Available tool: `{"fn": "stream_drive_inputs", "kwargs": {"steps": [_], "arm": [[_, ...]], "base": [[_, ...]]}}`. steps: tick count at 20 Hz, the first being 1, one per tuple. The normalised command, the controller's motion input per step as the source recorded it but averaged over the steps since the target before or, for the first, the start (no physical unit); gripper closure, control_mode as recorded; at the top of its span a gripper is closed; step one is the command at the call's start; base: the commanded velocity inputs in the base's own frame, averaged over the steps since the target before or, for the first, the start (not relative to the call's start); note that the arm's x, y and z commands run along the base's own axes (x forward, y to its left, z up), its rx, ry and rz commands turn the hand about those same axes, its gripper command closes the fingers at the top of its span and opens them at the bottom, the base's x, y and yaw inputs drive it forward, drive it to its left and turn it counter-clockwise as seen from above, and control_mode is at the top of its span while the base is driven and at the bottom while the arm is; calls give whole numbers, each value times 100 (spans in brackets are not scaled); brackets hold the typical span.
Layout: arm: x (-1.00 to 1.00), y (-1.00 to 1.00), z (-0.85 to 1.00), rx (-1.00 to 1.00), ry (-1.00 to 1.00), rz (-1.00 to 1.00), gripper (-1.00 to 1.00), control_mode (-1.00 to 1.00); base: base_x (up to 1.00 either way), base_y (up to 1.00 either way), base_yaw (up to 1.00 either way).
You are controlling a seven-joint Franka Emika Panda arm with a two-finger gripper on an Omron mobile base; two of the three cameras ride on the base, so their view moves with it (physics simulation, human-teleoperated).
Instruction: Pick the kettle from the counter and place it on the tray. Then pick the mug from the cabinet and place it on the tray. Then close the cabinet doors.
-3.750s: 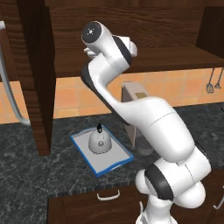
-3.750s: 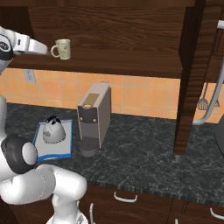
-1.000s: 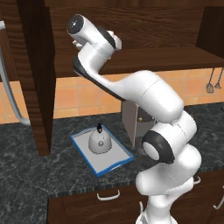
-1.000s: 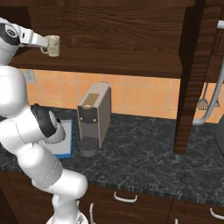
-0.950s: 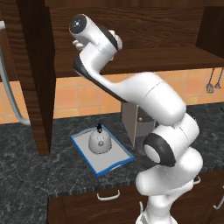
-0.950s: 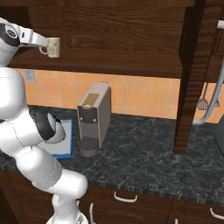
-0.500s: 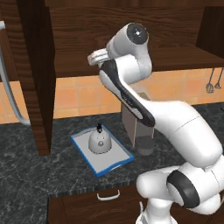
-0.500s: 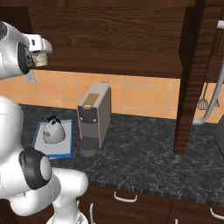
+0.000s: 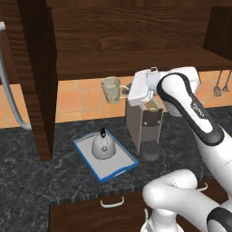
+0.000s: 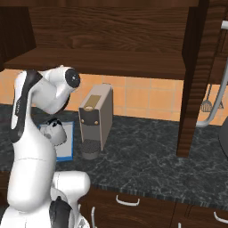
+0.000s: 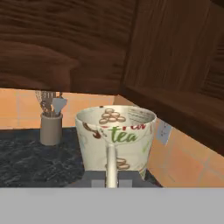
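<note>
Holding the mug (image 9: pixel 110 89) by its handle, our hand (image 9: pixel 125 92) clamped on it, above the counter (image 9: pixel 45 176) beside the tray (image 9: pixel 89 156).

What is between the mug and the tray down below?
Nothing but air and orange wall tiles behind: in the left base view the mug hangs above the tray, which holds the kettle.
</note>
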Motion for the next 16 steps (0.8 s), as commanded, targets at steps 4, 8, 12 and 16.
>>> {"fn": "stream_drive_inputs", "kwargs": {"steps": [4,8,12,16], "arm": [[-8,-27,-82,4,0,45,100,-100],[0,-5,-88,5,0,34,100,-100],[0,0,-89,1,0,17,100,-100],[0,0,-90,0,0,11,100,-100]], "base": [[0,0,0],[0,0,0],[0,0,0],[0,0,0]]}}
